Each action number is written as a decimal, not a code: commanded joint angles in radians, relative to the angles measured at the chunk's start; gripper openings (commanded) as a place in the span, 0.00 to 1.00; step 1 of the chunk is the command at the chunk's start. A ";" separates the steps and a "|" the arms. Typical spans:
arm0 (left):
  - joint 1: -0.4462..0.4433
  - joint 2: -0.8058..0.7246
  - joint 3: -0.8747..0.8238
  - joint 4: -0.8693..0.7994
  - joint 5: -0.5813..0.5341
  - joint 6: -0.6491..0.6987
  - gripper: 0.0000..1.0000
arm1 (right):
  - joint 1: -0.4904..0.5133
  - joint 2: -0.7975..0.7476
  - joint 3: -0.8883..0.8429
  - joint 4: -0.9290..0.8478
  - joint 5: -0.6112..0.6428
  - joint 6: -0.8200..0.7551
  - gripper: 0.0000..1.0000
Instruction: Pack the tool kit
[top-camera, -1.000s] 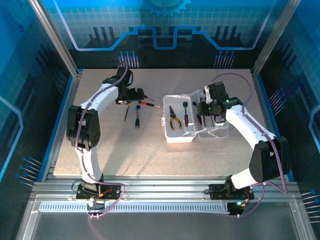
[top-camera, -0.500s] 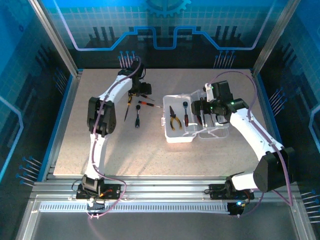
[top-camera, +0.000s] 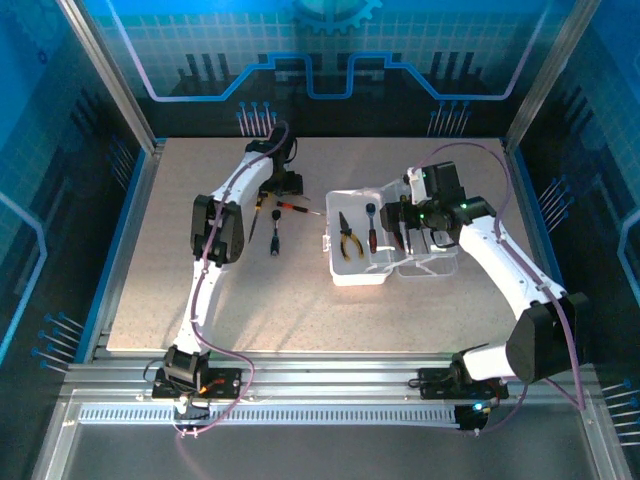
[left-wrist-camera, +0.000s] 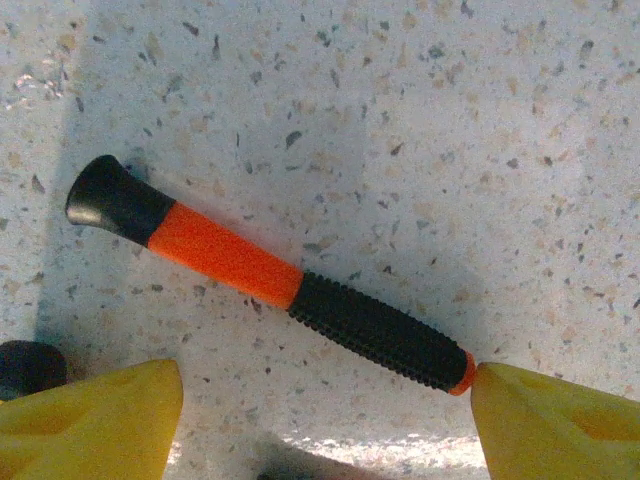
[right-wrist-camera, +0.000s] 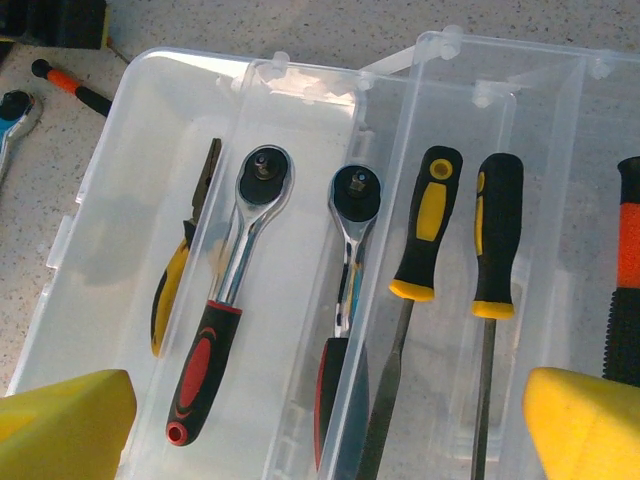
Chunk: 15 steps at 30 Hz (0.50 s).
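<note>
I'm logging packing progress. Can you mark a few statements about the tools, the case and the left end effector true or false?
1. The orange-and-black screwdriver lies on the table, outside the case. True.
2. The left end effector is shut on that screwdriver. False: it is open, with a finger on either side of the handle.
3. Yellow-handled pliers lie inside the case. True.
4. The case lid is closed. False: the case is open.
</note>
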 joint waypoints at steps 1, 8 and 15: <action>0.007 0.020 0.044 -0.041 -0.014 -0.014 0.77 | 0.011 0.005 0.007 0.003 -0.024 -0.018 1.00; 0.008 -0.041 -0.062 0.066 0.075 -0.051 0.77 | 0.011 0.008 0.004 0.003 -0.027 -0.022 1.00; 0.017 -0.034 -0.066 0.089 0.082 -0.082 0.83 | 0.010 0.021 0.004 0.009 -0.043 -0.029 1.00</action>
